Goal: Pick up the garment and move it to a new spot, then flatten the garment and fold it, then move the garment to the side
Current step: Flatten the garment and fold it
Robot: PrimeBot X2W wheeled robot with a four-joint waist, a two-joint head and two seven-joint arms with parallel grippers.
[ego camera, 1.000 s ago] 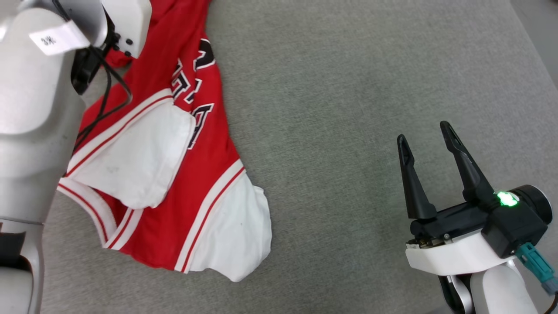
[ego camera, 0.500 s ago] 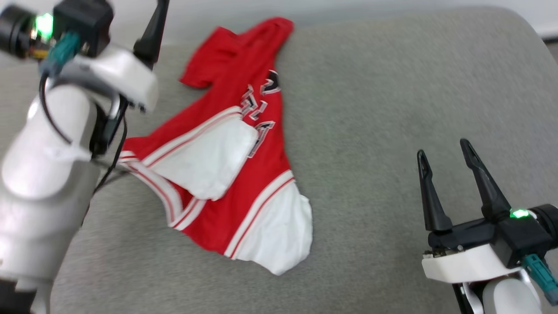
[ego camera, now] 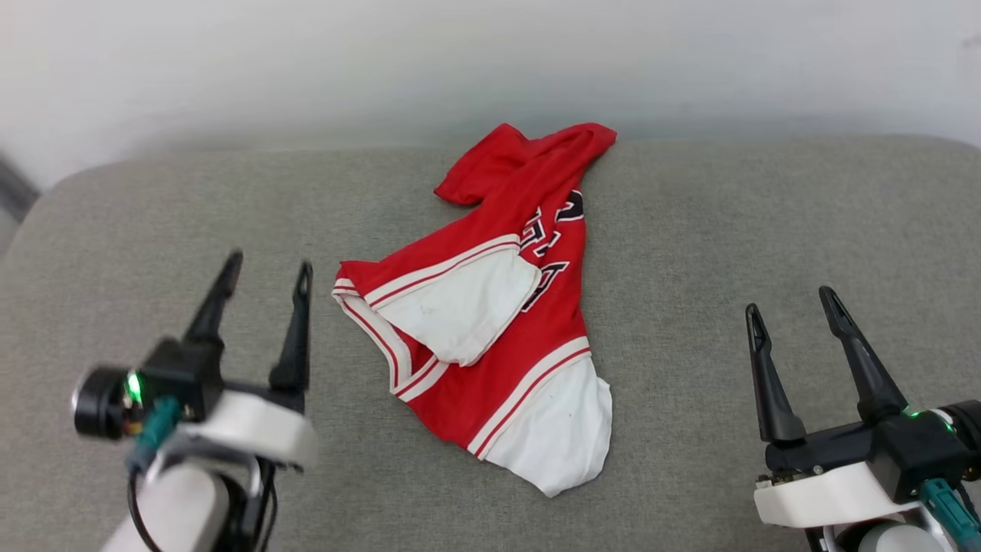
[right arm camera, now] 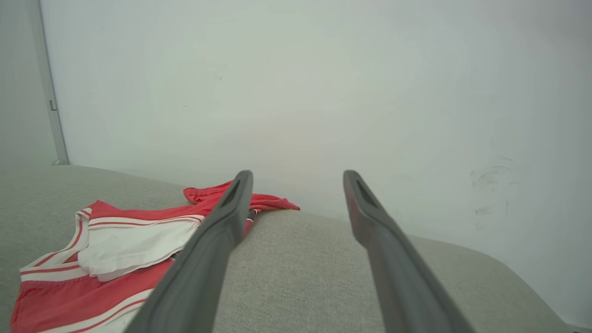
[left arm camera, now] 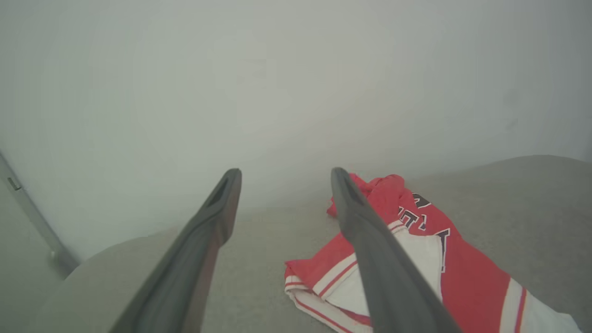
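Shirt (ego camera: 490, 307): lies crumpled in the middle of the grey padded surface (ego camera: 728, 230), far end near the pale wall (ego camera: 460, 61), one white sleeve folded over the red front.
Left claw (ego camera: 270, 262): fingers apart, empty, left of the shirt, not touching.
Right claw (ego camera: 791, 301): fingers apart, empty, well apart from the shirt.

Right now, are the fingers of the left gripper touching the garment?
Apart. The head view shows bare grey surface between the left gripper and the garment.

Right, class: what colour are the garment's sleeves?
White, edged with red-and-white striped trim; the head view shows the garment best.
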